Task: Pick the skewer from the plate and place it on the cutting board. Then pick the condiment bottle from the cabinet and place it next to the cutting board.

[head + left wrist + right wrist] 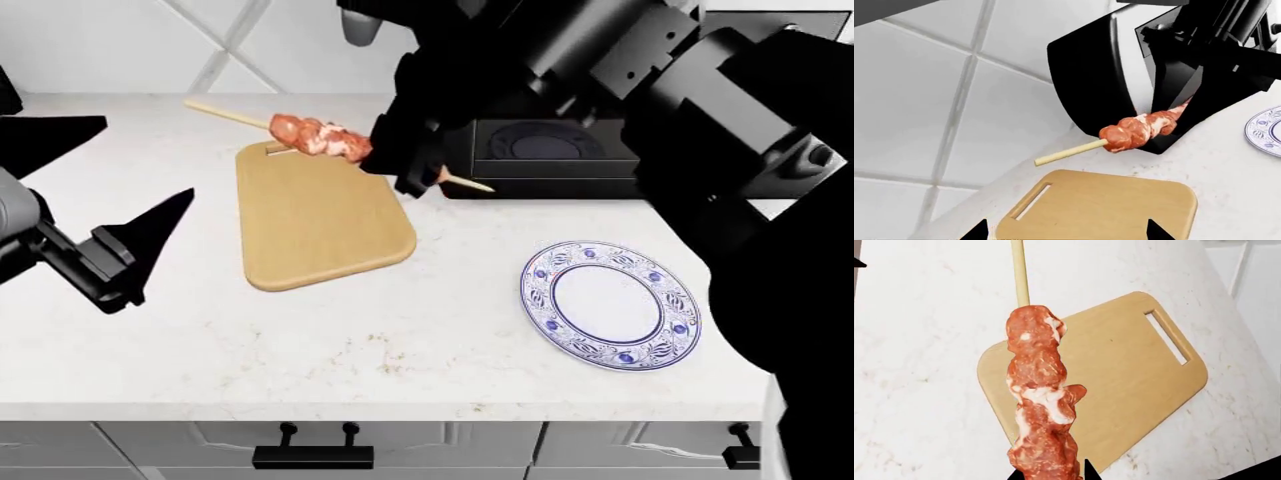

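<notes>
Jaws: right gripper clamped on skewer, left gripper spread wide and holding nothing | pose: right arm reaches over bench's back edge; left hovers off cutting board's left side | skewer: level above board's far end, meat pink-white, pale stick bare | plate: near front-right.
</notes>
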You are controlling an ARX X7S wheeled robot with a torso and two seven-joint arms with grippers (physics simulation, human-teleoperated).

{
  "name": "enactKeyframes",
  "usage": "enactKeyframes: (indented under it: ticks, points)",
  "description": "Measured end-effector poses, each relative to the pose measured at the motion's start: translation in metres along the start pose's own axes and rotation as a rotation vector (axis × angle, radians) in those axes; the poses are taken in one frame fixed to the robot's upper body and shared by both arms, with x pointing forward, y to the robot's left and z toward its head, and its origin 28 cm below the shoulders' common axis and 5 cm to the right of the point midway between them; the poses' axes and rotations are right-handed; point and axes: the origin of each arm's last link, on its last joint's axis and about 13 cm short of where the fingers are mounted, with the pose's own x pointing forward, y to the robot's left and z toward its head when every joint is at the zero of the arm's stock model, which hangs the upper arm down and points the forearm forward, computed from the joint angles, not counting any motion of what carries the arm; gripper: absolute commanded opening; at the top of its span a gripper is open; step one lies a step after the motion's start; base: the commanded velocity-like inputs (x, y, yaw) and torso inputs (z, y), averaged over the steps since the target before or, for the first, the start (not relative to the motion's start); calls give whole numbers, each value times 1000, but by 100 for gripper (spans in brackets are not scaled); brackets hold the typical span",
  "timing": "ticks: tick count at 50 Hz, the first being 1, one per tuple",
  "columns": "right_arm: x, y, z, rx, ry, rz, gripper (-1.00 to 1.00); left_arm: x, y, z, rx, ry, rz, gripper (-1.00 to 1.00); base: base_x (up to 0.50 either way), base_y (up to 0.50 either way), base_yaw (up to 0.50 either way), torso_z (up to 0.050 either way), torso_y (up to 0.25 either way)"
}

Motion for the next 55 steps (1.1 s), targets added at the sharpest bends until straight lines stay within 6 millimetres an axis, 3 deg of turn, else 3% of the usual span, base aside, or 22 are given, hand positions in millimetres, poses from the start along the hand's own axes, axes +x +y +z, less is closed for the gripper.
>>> enactKeyframes:
  ticks: [23,44,55]
  points:
    - [14,-1,-8,2,-75,-42,-100,-1,13,0,22,8,32,100,0,0,0,0,-4]
    - [16,0,-8,-1,-88,-47,-100,-18,43,46,133,41,97,100,1,0,0,0,-80]
    - [16,0,-8,-2,-89,-47,-100,-23,49,56,148,33,133,100,0,0,0,0,-79]
